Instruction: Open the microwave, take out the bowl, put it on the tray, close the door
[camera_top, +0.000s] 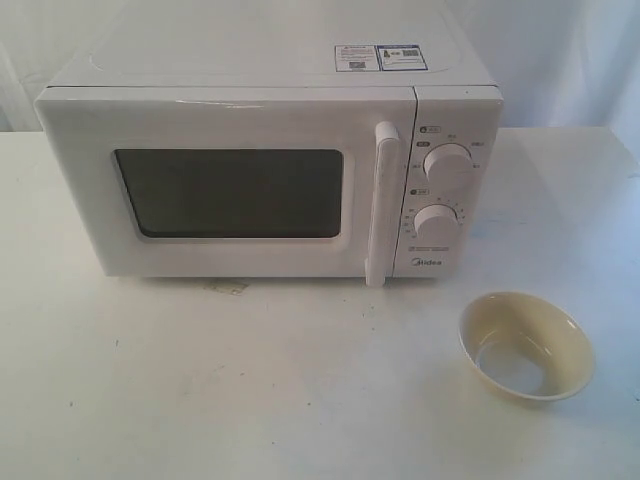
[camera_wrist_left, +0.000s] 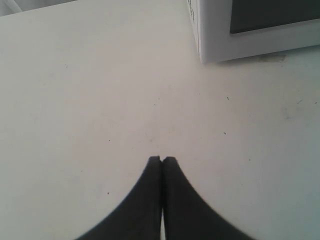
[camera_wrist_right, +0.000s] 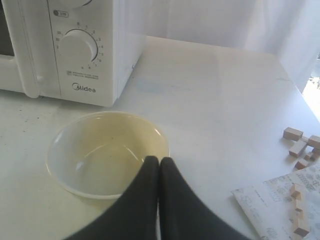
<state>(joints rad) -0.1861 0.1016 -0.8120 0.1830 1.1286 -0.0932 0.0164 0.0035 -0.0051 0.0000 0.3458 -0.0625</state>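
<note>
Here the bowl (camera_wrist_right: 105, 155) sits just before the right gripper (camera_wrist_right: 159, 160), its tips together.

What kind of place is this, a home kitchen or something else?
Probably a lab or test bench, not a home kitchen: the microwave and bowl stand on a white table, a white curtain hangs behind, and small wooden blocks lie nearby.

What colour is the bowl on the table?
The bowl is pale cream-yellow, plain; clearest in the right wrist view.
</note>
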